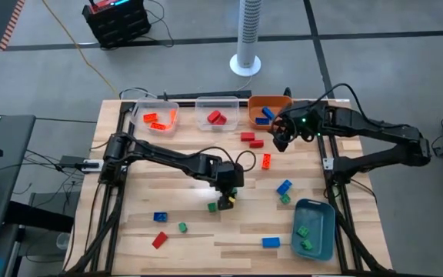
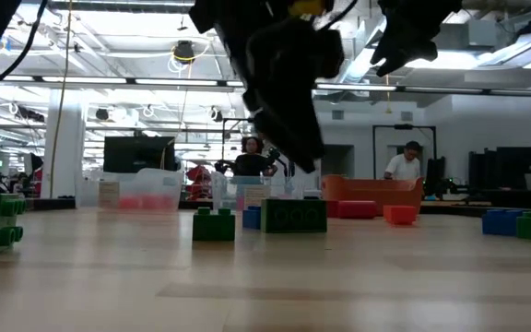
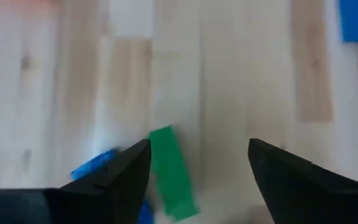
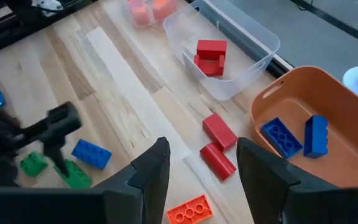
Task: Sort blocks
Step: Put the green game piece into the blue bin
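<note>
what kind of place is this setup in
Probably a large robotics lab or open workshop: the low view shows exposed ceiling lights, workstations with people behind, and the wooden table stands on a grey concrete floor.

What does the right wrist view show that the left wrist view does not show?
Only the right wrist view shows the orange bin with two blue blocks, the clear bin with red blocks, two red blocks and an orange block on the table. Both views show the left gripper beside the green block. Both show that green block and a blue block next to it.
</note>
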